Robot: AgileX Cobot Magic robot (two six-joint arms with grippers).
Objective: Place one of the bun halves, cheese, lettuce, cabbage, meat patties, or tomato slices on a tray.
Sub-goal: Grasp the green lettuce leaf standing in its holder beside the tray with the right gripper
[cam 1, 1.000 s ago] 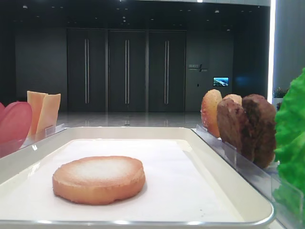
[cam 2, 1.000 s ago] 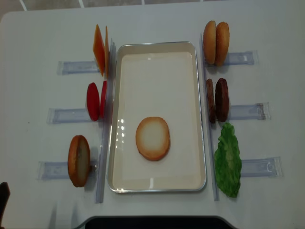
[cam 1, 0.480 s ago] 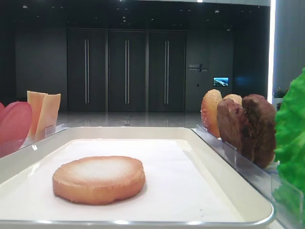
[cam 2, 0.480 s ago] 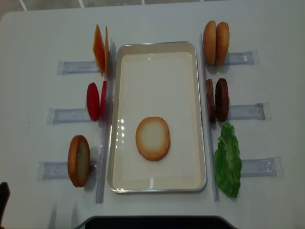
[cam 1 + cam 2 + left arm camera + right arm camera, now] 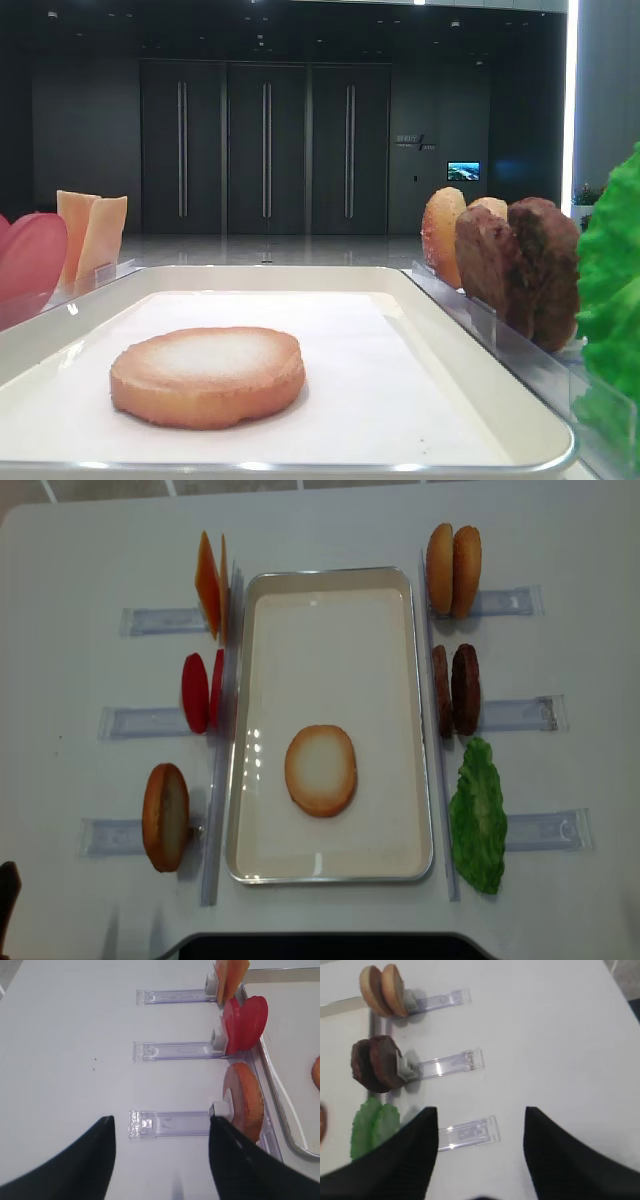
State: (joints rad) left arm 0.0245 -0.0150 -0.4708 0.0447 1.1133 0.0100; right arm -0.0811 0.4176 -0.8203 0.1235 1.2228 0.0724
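One bun half (image 5: pixel 320 770) lies flat on the white tray (image 5: pixel 330 575), also seen low and close (image 5: pixel 207 375). Standing in racks beside the tray are cheese (image 5: pixel 210 583), tomato slices (image 5: pixel 200 692) and a bun half (image 5: pixel 165 817) on the left. On the right stand two bun halves (image 5: pixel 453 570), meat patties (image 5: pixel 456 690) and lettuce (image 5: pixel 478 815). Cabbage is out of view. My right gripper (image 5: pixel 479 1125) hangs open and empty above the table, right of the lettuce (image 5: pixel 372 1127). My left gripper (image 5: pixel 161 1132) is open and empty, left of the standing bun half (image 5: pixel 245 1100).
Clear plastic rack rails (image 5: pixel 530 830) stick out sideways from both long sides of the tray. One rail (image 5: pixel 467 1133) lies between my right fingers and another (image 5: pixel 170 1123) between my left. A dark edge (image 5: pixel 320 945) borders the table's near side.
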